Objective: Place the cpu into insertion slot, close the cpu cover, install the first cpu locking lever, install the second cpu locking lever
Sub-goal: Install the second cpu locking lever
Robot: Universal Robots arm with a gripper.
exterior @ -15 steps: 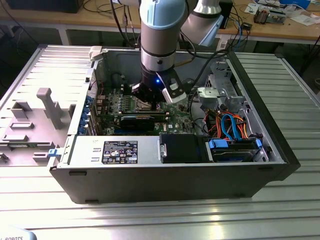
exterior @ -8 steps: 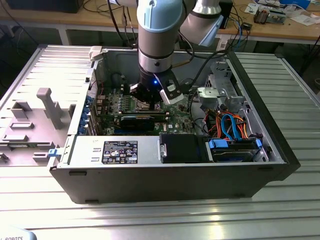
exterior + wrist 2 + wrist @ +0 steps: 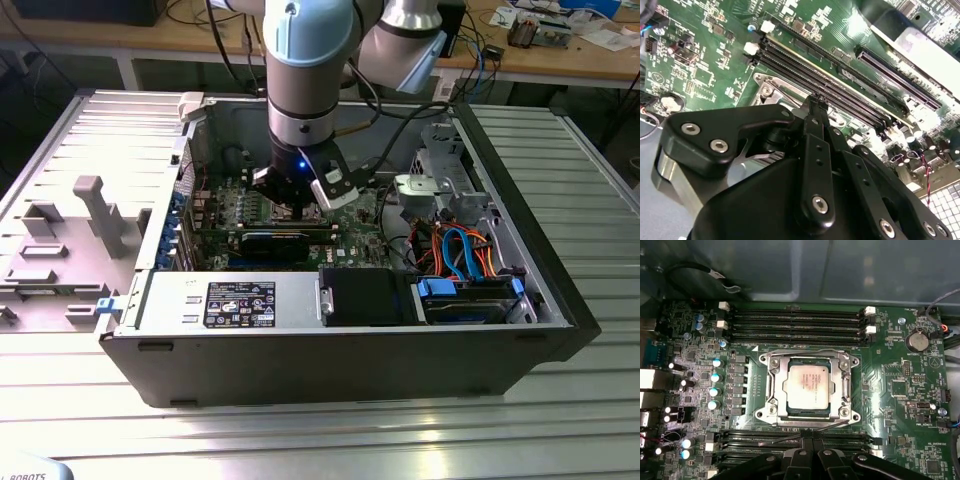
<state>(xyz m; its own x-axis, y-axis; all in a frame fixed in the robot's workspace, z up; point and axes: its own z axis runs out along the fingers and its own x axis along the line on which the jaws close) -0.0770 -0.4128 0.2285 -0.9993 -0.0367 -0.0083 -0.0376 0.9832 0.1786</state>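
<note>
Low in the first wrist view, the gripper (image 3: 807,452) is hovering with its black fingers (image 3: 801,460) drawn together, gripping nothing, their tips reaching the near edge of the insertion slot (image 3: 771,410). Just beyond, at mid-frame, the cpu (image 3: 806,385) is lying flat in that socket, the cpu cover (image 3: 847,390) framing it on the green motherboard (image 3: 900,370). Farther up, long black memory slots (image 3: 795,325) are running across.

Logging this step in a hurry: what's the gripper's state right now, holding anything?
Gripper: fingers together, shut, nothing visibly held, beside the cpu cover that is down over the cpu.
</note>
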